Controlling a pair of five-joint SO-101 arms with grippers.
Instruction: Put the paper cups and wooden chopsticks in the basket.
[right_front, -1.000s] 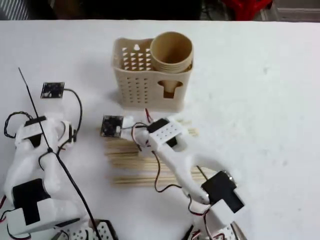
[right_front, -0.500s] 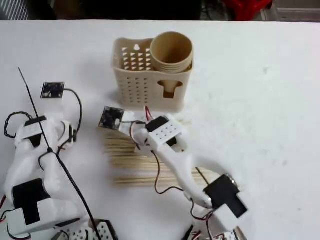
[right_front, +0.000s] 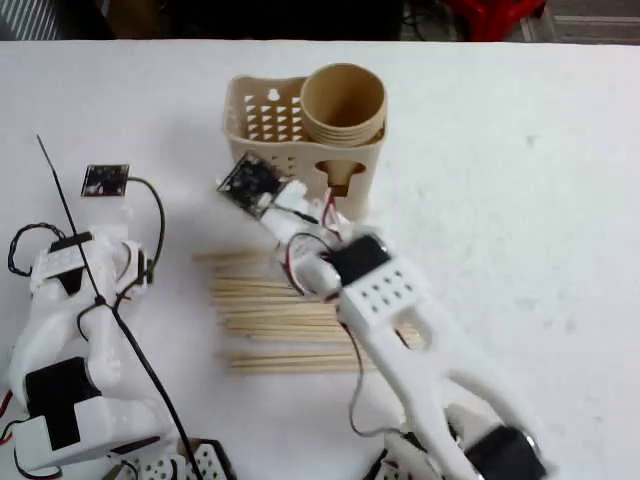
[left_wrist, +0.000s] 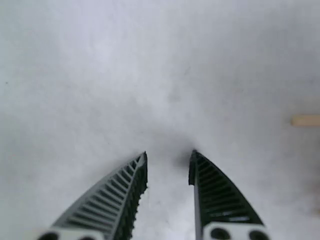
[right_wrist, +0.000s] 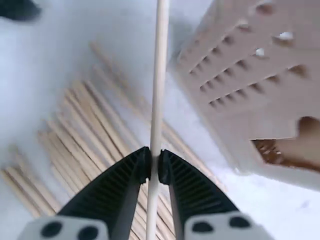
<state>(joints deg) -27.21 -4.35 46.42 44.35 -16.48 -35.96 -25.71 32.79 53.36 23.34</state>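
A stack of paper cups (right_front: 343, 100) stands in the right half of the beige perforated basket (right_front: 265, 180). Several wooden chopsticks (right_front: 270, 315) lie in a loose pile on the white table in front of it. My right arm (right_front: 385, 295) is raised over the pile, its wrist just before the basket's front wall. In the right wrist view my right gripper (right_wrist: 154, 162) is shut on one chopstick (right_wrist: 160, 75), held off the pile (right_wrist: 85, 135) beside the basket (right_wrist: 260, 75). My left gripper (left_wrist: 167, 162) stands open over bare table, a chopstick end (left_wrist: 306, 120) off to one side.
My left arm (right_front: 70, 265) rests at the table's left, with a thin black rod (right_front: 100, 290) slanting across it. A small black board (right_front: 105, 180) on a cable lies left of the basket. The table's right half is bare white surface.
The right arm has risen from the pile and swung toward the basket's front, carrying a chopstick. The left arm has not moved.
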